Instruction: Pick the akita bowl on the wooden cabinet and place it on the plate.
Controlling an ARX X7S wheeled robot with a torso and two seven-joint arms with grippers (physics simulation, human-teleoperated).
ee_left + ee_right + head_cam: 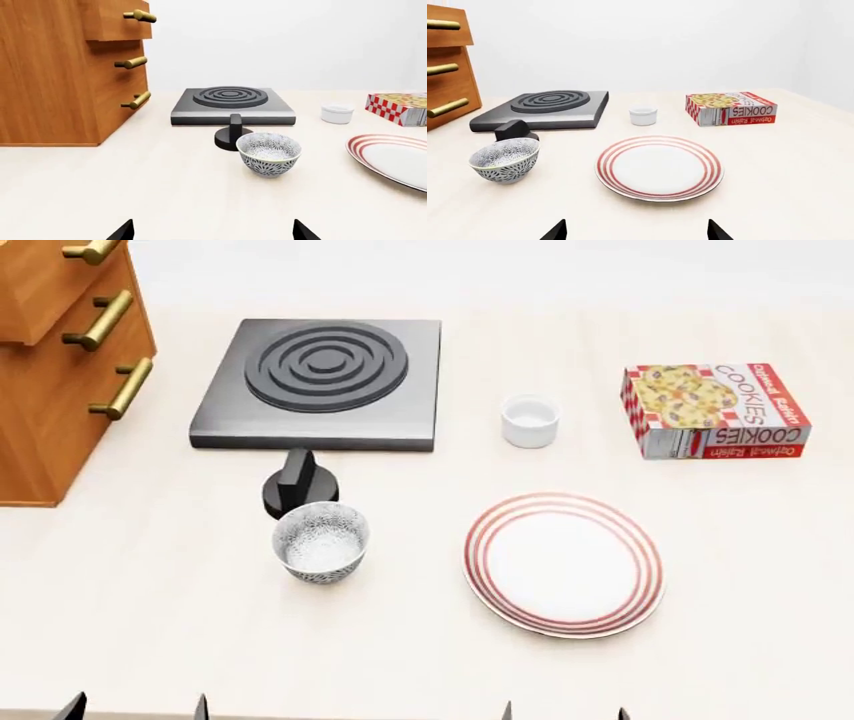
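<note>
1. A tall orange-brown wooden cabinet (pixel 54 390) with brass handles stands at the far left corner of the cream table (pixel 160 620). Its flat top is out of every picture.
2. The akita bowl we want should sit on that top. No picture shows it, so I cannot tell just where it is.
3. A small round white bowl with a fine dark blue-grey pattern (pixel 320 542) stands upright on the table, left of the middle. It looks like the one we want, but it is on the table and not on the cabinet, so I think it is the other one.
4. Just behind that bowl is a black knob (pixel 299 480), and behind the knob, near the far edge, is a flat dark grey stove plate (pixel 320 380).
5. The wide round white plate with red rings (pixel 567 565) lies right of the middle, nearer the front edge. Nothing is on it.
6. A little plain white cup (pixel 530 422) and a red cookie box (pixel 714 410) sit behind the plate, toward the far right.
7. The left gripper (pixel 134 708) and the right gripper (pixel 563 710) hang low over the front edge. Both have their fingers spread wide and hold nothing.
8. So I think nothing is done yet. Finding the bowl up on the cabinet, grabbing it, carrying it and setting it on the plate are all left.
</note>
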